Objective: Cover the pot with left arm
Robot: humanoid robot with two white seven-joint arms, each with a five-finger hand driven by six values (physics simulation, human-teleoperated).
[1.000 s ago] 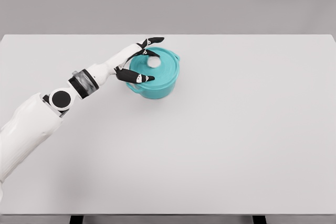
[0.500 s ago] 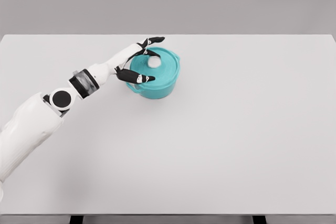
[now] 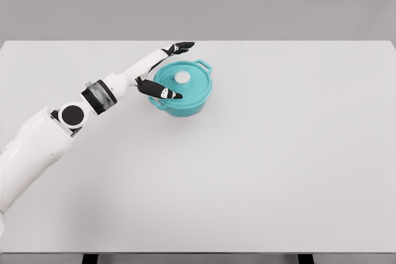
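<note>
We see the teal pot (image 3: 183,95) sitting toward the far edge of the white table (image 3: 278,153), left of its middle, with the lid (image 3: 183,83) and its white knob (image 3: 182,76) on top. The left hand (image 3: 159,72) hovers at the pot's left rim, fingers (image 3: 166,93) spread, gripping nothing.

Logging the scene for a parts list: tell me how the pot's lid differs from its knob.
The lid is teal; the knob is white. The lid is a wide flat disc spanning the whole pot, while the knob is a small rounded nub. The lid rests on the pot's rim; the knob stands at the lid's centre. Neither is held: the left hand sits beside them, fingers spread.
</note>
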